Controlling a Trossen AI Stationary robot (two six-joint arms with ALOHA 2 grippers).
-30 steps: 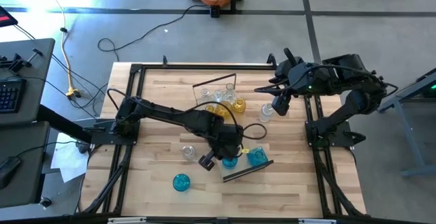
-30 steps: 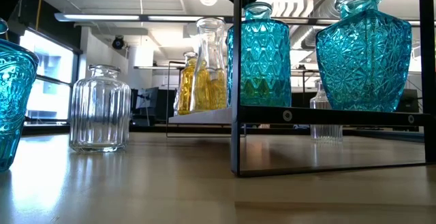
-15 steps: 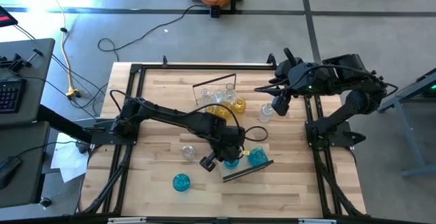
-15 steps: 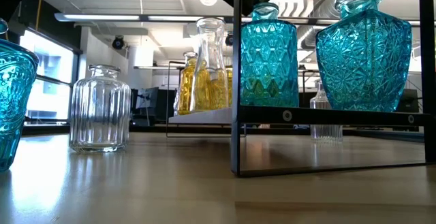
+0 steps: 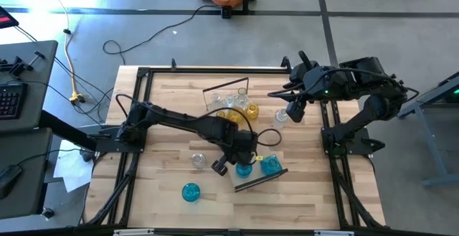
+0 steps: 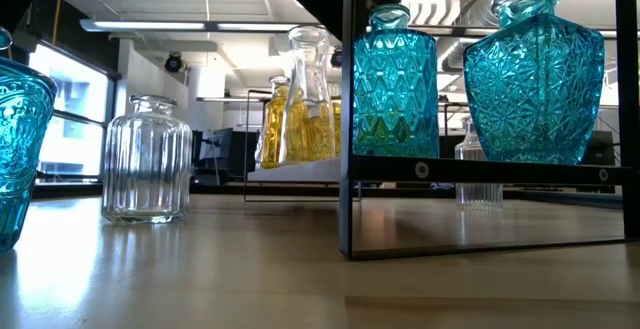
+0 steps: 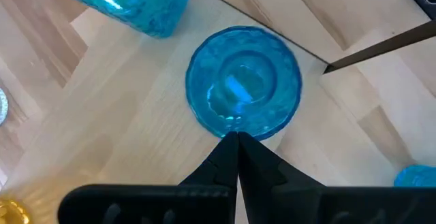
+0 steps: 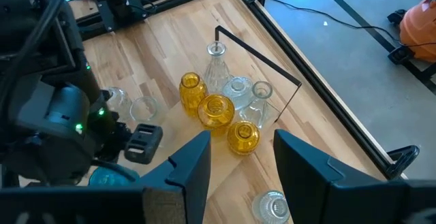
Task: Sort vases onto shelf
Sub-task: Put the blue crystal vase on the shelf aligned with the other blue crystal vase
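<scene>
- Left wrist view basically tells the story: the left gripper looks straight down on a blue vase, with its dark fingers pressed together into one point, nothing between them, tip right at the vase's rim.
- High view: that vase stands on the near shelf, just beside a second blue vase on the same plank. The left arm is on top of them, so it's clearly the nearer one.
- Vase stands upright, long axis vertical, mouth facing up at the fingers, so any grab probably comes from above and needs the fingers spread first.
- Right gripper hangs with fingers apart, empty, well away from the near shelf, above a clear vase.
- One loose blue vase and a clear one sit on the table off that shelf's left end.
</scene>
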